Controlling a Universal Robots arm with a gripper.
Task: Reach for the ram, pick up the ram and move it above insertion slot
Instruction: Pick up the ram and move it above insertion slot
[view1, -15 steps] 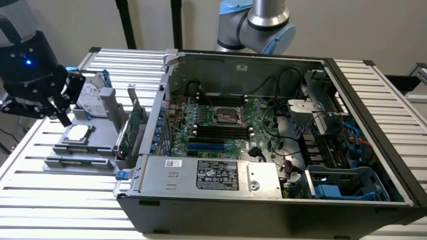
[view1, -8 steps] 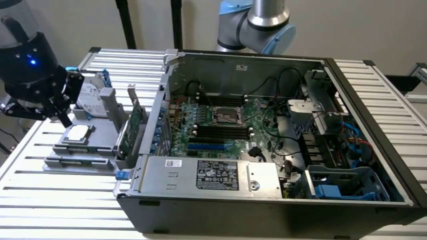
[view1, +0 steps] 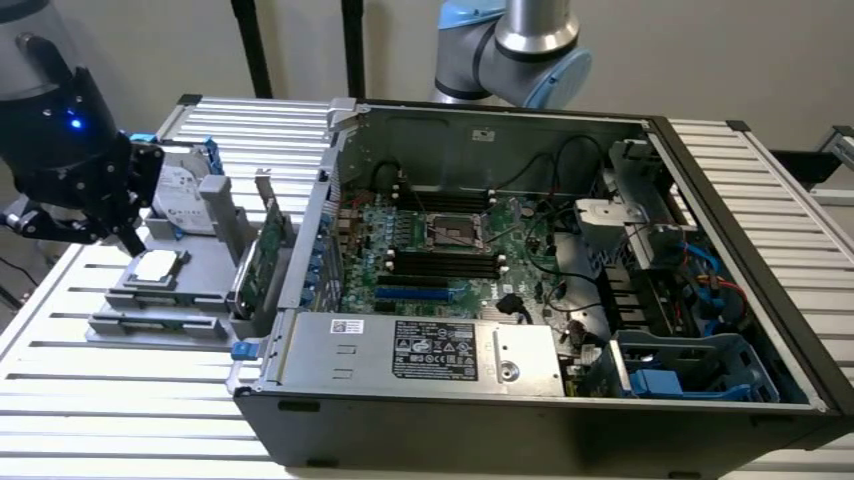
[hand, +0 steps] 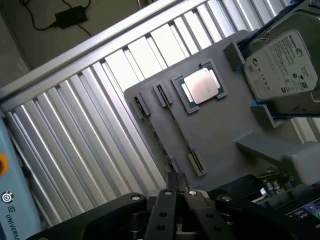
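My tool (hand: 176, 184) is pressed together, nothing in it that I can see. It sits right over the ram (hand: 176, 131), which stands on edge in the gray holder (hand: 230, 125) on the bench (hand: 75, 135), beside the CPU (hand: 201, 86). I'd say it's light, stiff and fragile — pinch the upper edge mid-length, gently, since a thin board tilts easily.

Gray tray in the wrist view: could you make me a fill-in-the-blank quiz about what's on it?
The gripper hangs over a tray coloured ___. Its fingers are ___. The square chip between the ram and the hard drive is coloured ___. Missing words: gray, shut, silver.
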